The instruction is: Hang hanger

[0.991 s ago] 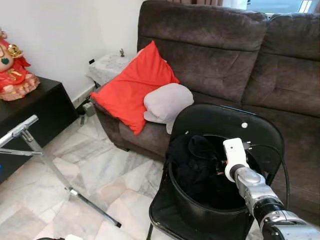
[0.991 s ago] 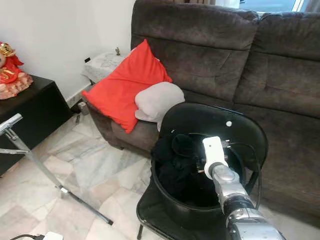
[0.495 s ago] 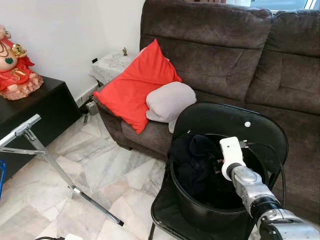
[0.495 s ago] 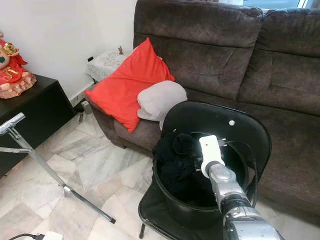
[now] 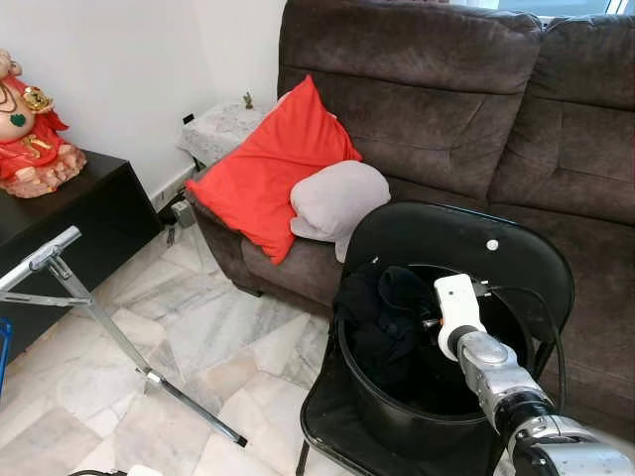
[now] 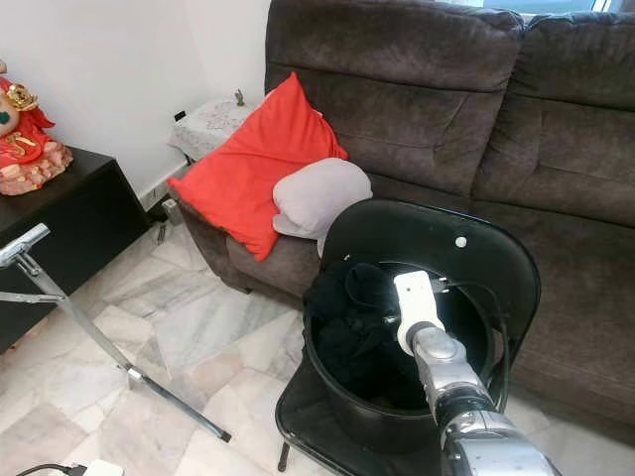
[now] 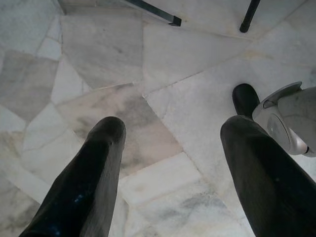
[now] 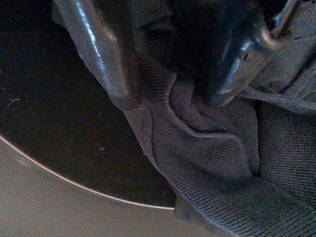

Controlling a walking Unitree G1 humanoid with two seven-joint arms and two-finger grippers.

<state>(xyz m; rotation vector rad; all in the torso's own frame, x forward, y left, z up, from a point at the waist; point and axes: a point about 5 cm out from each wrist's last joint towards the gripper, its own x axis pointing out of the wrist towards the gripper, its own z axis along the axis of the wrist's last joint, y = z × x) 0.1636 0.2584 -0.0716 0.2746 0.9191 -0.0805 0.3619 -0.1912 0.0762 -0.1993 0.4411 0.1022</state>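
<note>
A black bucket [image 5: 397, 421] stands on a black chair [image 5: 451, 238] and holds a heap of dark clothes [image 5: 387, 307]. My right arm reaches down into the bucket over its right side. In the right wrist view my right gripper [image 8: 173, 98] is open, its two fingertips [image 8: 106, 64] pressed against a fold of dark knitted cloth [image 8: 212, 148] that rises between them. A thin dark curved piece [image 8: 284, 17] shows beside one finger; I cannot tell whether it is a hanger. My left gripper [image 7: 168, 131] hangs open over the marble floor.
A metal folding stand [image 5: 69, 273] leans at the left over the marble floor [image 5: 208, 337]. A brown sofa [image 5: 446, 109] with a red cushion [image 5: 268, 169] and a grey cushion [image 5: 337, 198] stands behind the chair. A black cabinet [image 5: 69, 218] with a red figurine [image 5: 30, 129] is far left.
The camera has shifted slightly. My right wrist has edged a little further left into the bucket, toward the clothes.
</note>
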